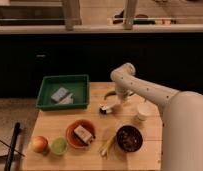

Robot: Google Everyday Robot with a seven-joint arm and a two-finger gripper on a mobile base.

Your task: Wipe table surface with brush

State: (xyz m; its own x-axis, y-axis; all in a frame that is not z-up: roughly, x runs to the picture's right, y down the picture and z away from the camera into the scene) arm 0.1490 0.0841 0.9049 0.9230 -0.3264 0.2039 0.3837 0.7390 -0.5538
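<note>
The light tan plank table surface (54, 118) fills the lower middle of the camera view. The brush (105, 108) lies low over the table's middle, its dark round head to the left and its slim white handle running up-right into my gripper (114, 101). The gripper hangs from my white arm (145, 92), which reaches in from the right. It is shut on the brush handle. The bristle head is at the table surface, just right of the green tray.
A green plastic tray (45, 85) holding grey pieces sits at the back left. An orange bowl (71, 134), a dark bowl (129, 138), pale yellow-green stalks (109, 145), a white cup (143, 111), an orange fruit (40, 144) and a green round thing (58, 145) stand along the front.
</note>
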